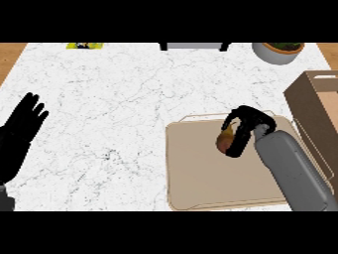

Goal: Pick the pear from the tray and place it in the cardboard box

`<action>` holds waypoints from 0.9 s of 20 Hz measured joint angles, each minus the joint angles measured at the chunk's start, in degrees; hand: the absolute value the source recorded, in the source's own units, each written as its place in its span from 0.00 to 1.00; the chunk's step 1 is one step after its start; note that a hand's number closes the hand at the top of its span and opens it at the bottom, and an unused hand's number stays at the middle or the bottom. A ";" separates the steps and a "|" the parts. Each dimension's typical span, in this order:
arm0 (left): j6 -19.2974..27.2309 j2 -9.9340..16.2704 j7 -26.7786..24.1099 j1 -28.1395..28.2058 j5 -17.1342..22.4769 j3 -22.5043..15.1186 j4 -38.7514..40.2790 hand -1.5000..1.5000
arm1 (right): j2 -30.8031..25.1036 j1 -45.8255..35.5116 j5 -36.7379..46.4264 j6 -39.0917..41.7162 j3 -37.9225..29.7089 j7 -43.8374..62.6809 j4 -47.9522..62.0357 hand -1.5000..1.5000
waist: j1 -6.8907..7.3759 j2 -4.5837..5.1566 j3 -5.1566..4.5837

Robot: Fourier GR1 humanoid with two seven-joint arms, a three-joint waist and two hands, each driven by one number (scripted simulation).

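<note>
A beige tray (200, 173) lies on the white marble counter at the lower right. Over its upper part my right hand (246, 128) curls round the yellow-orange pear (225, 140), which shows only in part between thumb and fingers. I cannot tell whether the pear still touches the tray. The brown cardboard box (325, 114) stands open at the right edge, just beyond the tray. At the left edge my left hand (16, 133) rests open, fingers up.
A grey pot with a plant (277, 51) stands at the back right. A dark object (193, 46) and a small yellow-green item (85, 45) lie along the far edge. Wooden floor shows beyond the counter's left and right sides.
</note>
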 measured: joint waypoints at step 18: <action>-0.64 -1.23 -0.13 0.01 -1.26 0.44 0.20 0.50 | -1.81 -5.52 23.28 -26.47 1.44 1.71 6.59 1.00 | 0.25 0.76 0.54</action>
